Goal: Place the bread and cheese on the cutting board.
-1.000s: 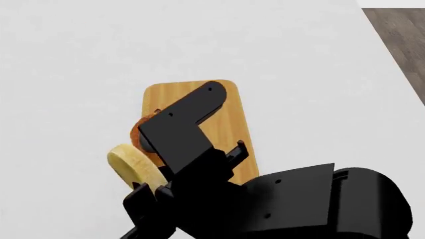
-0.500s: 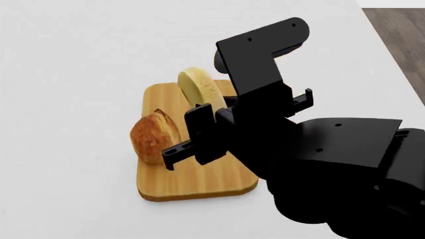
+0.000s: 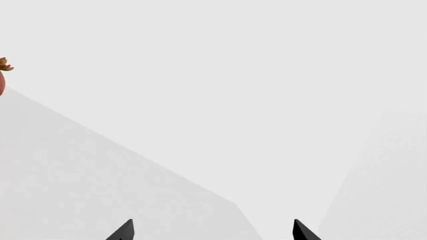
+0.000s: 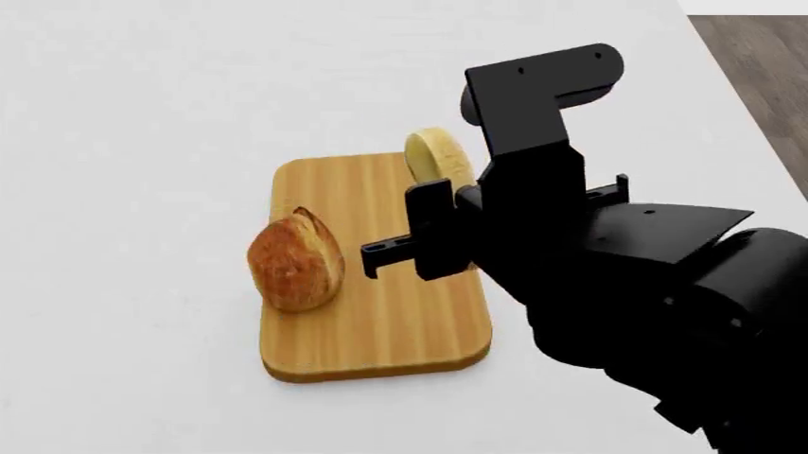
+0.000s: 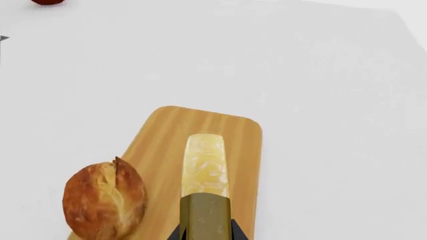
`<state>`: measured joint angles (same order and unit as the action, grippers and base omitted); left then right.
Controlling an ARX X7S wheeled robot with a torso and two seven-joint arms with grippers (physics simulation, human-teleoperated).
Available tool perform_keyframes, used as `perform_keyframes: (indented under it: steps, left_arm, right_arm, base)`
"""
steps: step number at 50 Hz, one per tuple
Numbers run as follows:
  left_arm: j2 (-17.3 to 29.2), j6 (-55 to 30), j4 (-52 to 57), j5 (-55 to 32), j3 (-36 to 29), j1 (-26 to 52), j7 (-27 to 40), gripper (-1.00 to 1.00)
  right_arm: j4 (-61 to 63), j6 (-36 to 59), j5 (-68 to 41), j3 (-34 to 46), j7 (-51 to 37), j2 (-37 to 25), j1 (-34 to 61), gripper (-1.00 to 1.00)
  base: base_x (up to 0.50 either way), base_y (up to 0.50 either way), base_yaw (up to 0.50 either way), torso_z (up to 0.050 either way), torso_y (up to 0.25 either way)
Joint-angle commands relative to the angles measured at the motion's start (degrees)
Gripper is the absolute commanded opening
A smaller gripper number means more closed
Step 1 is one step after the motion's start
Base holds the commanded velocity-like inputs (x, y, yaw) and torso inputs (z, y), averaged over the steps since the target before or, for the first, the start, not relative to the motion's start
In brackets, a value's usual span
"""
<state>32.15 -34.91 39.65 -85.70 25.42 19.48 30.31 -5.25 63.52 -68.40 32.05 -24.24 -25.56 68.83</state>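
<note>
The golden-brown bread sits on the left side of the light-orange cutting board. My right gripper is shut on the pale yellow cheese and holds it on edge over the board's far right part. I cannot tell whether the cheese touches the board. In the right wrist view the cheese runs lengthwise between the two dark fingertips of the gripper, over the board, with the bread beside it. My left gripper is open and empty over bare white table.
The white table surrounds the board. A red fruit with a green stem lies far off, and also shows in the right wrist view. Wooden floor shows past the table's right edge.
My right arm has carried the cheese from the board's near left, up over the bread, to the board's far right. The bread is now uncovered and has not moved.
</note>
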Motion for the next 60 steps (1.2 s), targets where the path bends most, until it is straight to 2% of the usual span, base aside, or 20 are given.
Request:
perform_keyframes:
  steps: [1,22,60]
  left_arm:
    - [0.0,0.2,-0.3,0.1,-0.1,0.0,-0.1,1.0]
    - [0.4,0.6,-0.4,-0.2,0.0,-0.1,-0.1,1.0]
    - [0.8,1.3,0.0,-0.7,0.3,-0.7,-0.1,1.0]
  right_arm:
    - [-7.3,-1.4,4.1,3.6,5.0,2.1,0.3,-1.0]
    - [-10.5,-0.8,4.7,7.0,8.3,3.4,-1.0,-1.0]
    - [-12.9,-6.7,7.4,9.0,10.8,3.9,-6.7,-1.0]
  base:
    - [0.0,0.0,0.0,0.0,0.0]
    - [0.0,0.0,0.0,0.0,0.0]
    - [0.0,0.0,0.0,0.0,0.0]
